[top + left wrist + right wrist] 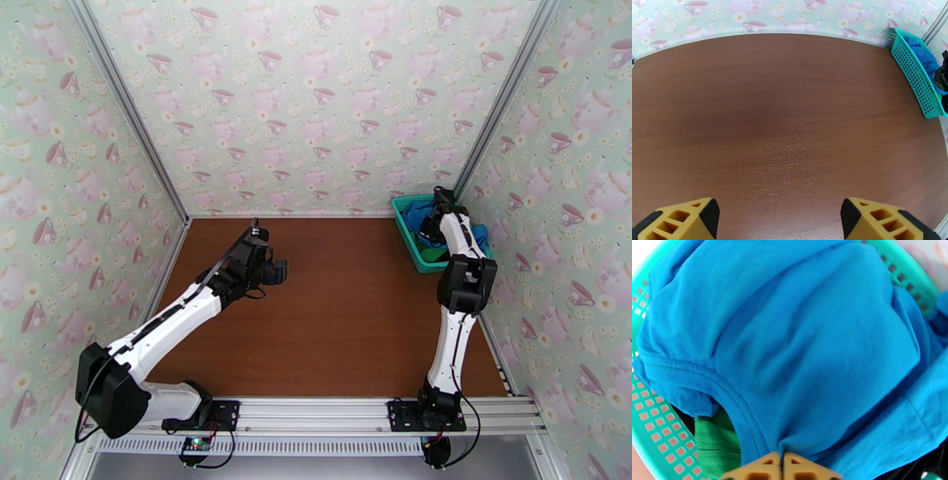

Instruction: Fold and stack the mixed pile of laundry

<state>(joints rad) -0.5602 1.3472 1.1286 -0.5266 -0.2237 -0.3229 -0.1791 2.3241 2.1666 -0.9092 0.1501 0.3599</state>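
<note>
The laundry pile lies in a teal lattice basket (411, 229) at the table's far right corner. In the right wrist view the bright blue shirt (790, 342) lies bunched on top, with a green garment (717, 441) under its lower left edge and black cloth (924, 467) at the lower right. My right gripper (782, 465) is shut, its yellow tips pinching a fold of the blue shirt. From above, the right gripper (433, 225) reaches down into the basket. My left gripper (779, 218) hangs open over bare wood, seen from above as the left gripper (278, 271) left of centre.
The basket (917, 79) stands against the right wall, with blue cloth (924, 55) showing over its rim. Patterned walls close in the brown table (340, 316) on three sides. A metal rail (316, 414) carries both arm bases at the near edge.
</note>
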